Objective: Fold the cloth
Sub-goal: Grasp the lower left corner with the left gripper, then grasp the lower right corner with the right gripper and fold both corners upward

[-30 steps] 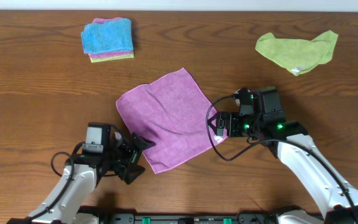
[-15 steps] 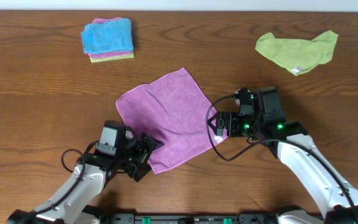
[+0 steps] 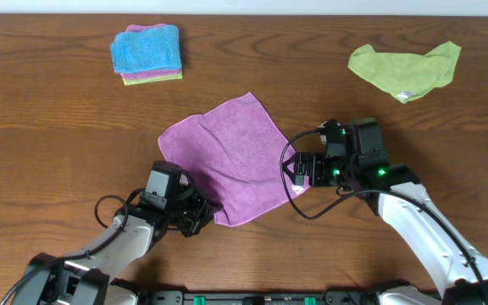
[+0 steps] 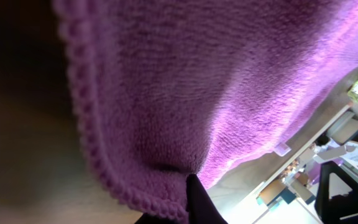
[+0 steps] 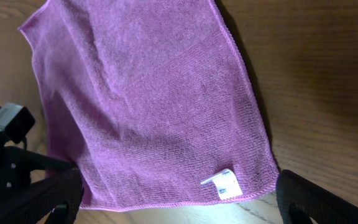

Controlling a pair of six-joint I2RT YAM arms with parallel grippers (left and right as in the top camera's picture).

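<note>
Brown wood table [image 3: 49,144]. Cloth [image 3: 227,161]: flat at centre, set diamond-wise. Left gripper [image 3: 196,218]: has advanced onto the near corner, nudging the hem inward. Fabric fills its camera, so its grip cannot be told. Right gripper [image 3: 299,173]: spread wide, empty, at the tagged right corner. Fold not begun. Open wood beyond, short of the blue stack [image 3: 146,51] and the green cloth [image 3: 405,68].

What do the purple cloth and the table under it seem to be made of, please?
The cloth looks like microfibre or a similar synthetic terry: fuzzy matte nap, stitched beaded hem, small white sewn label. The table looks like wood or wood-look laminate: brown plank grain, slight sheen; which is unclear.
</note>
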